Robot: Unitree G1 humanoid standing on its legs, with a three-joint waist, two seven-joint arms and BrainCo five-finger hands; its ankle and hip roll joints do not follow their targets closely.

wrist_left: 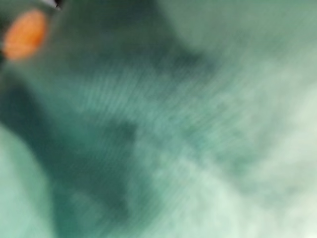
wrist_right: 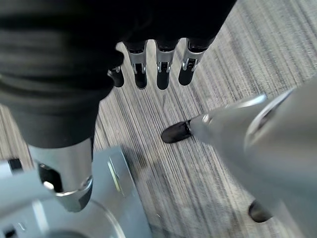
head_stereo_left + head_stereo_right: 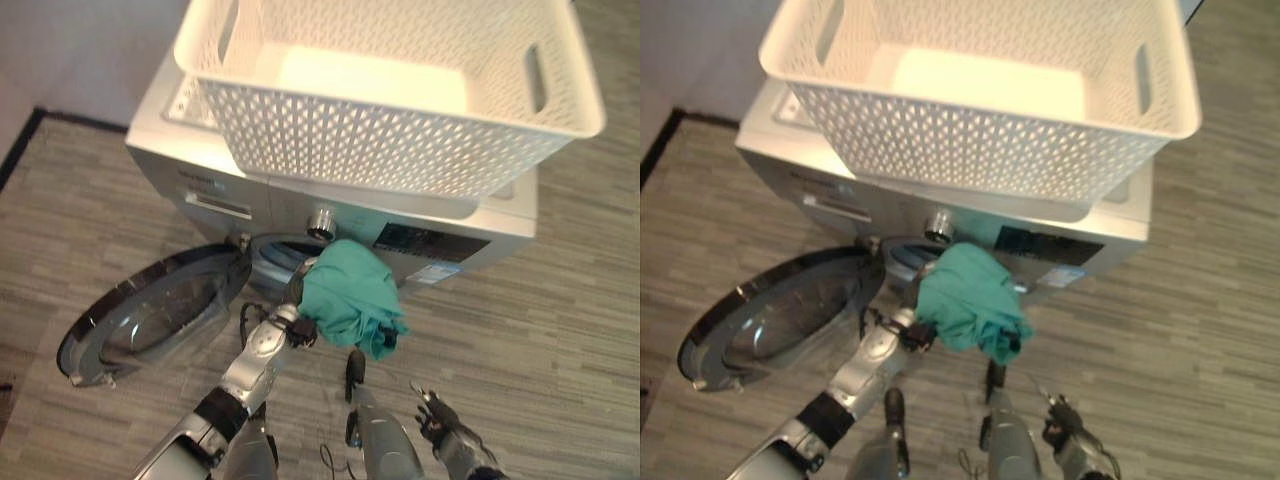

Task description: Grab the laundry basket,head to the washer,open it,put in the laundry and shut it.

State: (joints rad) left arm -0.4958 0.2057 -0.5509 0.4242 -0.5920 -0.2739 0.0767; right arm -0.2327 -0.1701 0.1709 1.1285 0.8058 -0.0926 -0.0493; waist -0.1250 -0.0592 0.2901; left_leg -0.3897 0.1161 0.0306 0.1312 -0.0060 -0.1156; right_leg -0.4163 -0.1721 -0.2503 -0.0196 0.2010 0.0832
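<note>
A white lattice laundry basket (image 3: pixel 380 140) stands empty on top of the silver washer (image 3: pixel 170 140). The washer's round door (image 3: pixel 160 315) hangs open to the left, and the dark drum opening (image 3: pixel 275 255) shows beside it. A bunched green cloth (image 3: pixel 350 290) sits right at that opening, just under the control knob (image 3: pixel 321 222). My left hand (image 3: pixel 300 332) reaches up into the cloth from below, and the cloth (image 1: pixel 198 124) covers part of the hand. My right hand (image 3: pixel 445 420) hangs well above the floor, open and holding nothing, with its fingers (image 2: pixel 158 69) relaxed.
The open door juts out over the floor on the left. Wood-look flooring (image 3: pixel 570 330) lies around the washer, with a dark baseboard line (image 3: pixel 20 140) at the far left.
</note>
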